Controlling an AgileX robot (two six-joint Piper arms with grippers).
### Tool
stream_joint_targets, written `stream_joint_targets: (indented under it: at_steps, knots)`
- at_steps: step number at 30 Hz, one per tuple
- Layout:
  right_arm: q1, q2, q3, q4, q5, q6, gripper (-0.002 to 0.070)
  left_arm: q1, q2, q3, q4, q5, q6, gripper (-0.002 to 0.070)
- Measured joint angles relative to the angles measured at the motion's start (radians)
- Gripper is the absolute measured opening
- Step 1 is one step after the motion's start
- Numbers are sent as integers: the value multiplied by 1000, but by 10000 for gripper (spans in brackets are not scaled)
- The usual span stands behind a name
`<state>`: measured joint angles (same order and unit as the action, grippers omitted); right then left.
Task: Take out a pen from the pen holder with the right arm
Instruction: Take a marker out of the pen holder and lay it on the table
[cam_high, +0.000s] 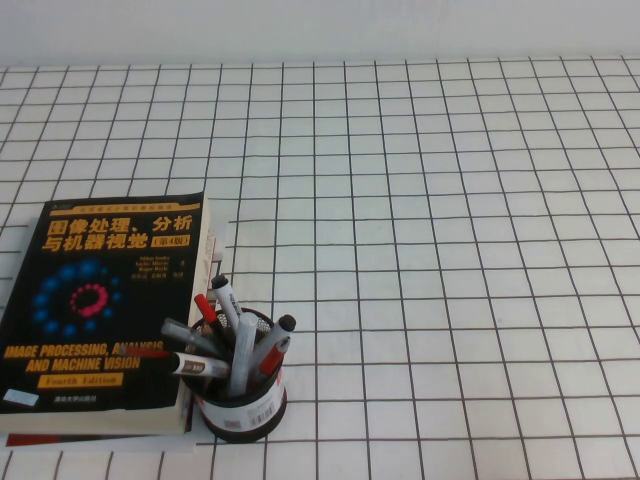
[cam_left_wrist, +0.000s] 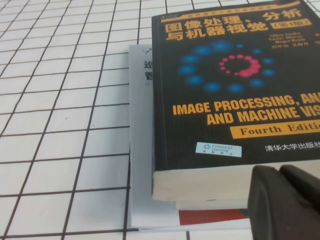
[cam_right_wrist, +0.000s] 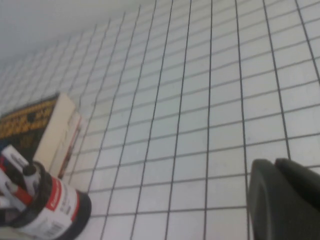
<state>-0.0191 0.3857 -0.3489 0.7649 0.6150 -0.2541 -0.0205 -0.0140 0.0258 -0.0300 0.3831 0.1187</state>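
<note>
High view: pens (cam_high: 232, 330) in holder (cam_high: 245, 415); neither end effector in view; both closed, empty.

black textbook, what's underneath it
A thinner white book lies under the black textbook, sticking out along one side, red showing at one edge. Most of its cover is hidden. Left pincer hovers by the textbook's corner; right pincer hangs apart from the pen holder.

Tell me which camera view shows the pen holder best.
The high view: the pen holder stands whole beside the book, pens sticking out. The right wrist view, with the right gripper over the table, catches only part. The left wrist view, left gripper by the book's corner, shows none of it.
</note>
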Motion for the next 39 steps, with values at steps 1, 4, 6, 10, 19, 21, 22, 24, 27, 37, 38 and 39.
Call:
stream_joint_targets:
  at_steps: [1,4,6,10,19,21,22,24,27,37,38,39]
  knots:
    - [0,45,-25,-9,23,-20,-16,0,0,0,0,0,0,-4]
    - [0,164,-78,-27,57,-72,-16,0,0,0,0,0,0,-4]
    - [0,237,-105,-33,74,-100,-16,0,0,0,0,0,0,-4]
    - [0,345,-135,-38,85,-150,-16,0,0,0,0,0,0,-4]
    - [105,540,-242,-41,42,-197,-16,0,0,0,0,0,0,-4]
    - [171,564,-282,-54,-4,-191,-16,0,0,0,0,0,0,-4]
    - [228,582,-302,-57,-45,-188,-16,0,0,0,0,0,0,-4]
    - [322,609,-333,-59,-119,-188,-16,0,0,0,0,0,0,-4]
    - [481,651,-353,-59,-254,-187,-16,0,0,0,0,0,0,-4]
    - [973,761,-297,-201,-768,-93,71,0,0,0,0,0,0,-4]
    - [1012,772,-272,-206,-845,-90,103,0,0,0,0,0,0,-4]
    - [1048,781,-250,-210,-923,-90,132,0,0,0,0,0,0,-4]
